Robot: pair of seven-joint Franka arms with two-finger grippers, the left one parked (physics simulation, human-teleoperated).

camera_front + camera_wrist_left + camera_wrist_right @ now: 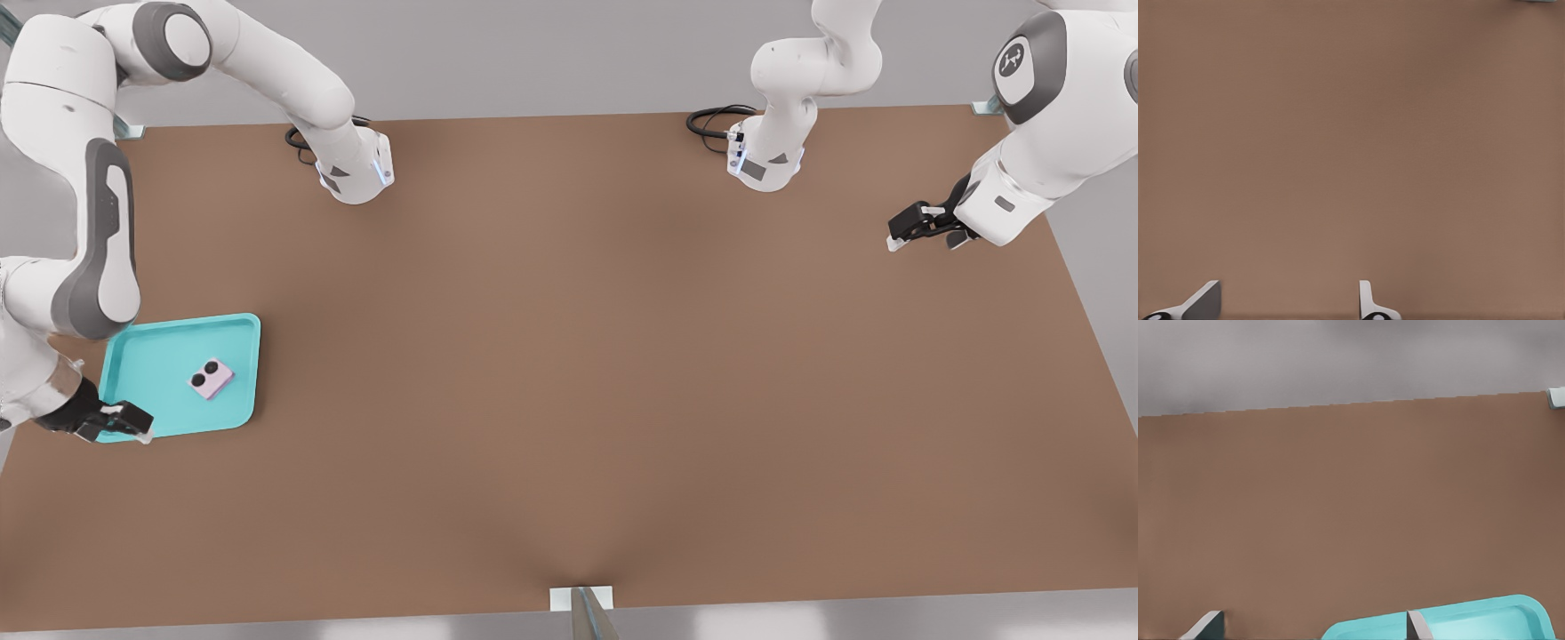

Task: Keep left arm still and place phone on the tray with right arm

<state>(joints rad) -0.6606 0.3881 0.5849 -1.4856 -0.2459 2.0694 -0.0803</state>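
Observation:
The turquoise tray [151, 356] lies on the brown table at the front view's left. The pale lilac phone [211, 379] rests flat inside the tray, lenses up, right of its middle in the front view. My gripper [133, 425] hovers over the tray's corner nearest the camera, apart from the phone. It is open, with nothing between its fingers. In the right wrist view the gripper [1311, 630] shows two spread fingertips [1205, 625], with the tray [1485, 620] behind them. The phone is out of sight in that view.
Two arm bases [356, 173] [765, 164] with black cables stand along the table's far edge. The parked arm's gripper [916, 227] hangs over the table at the front view's right. A small bracket [582, 600] sits at the near edge.

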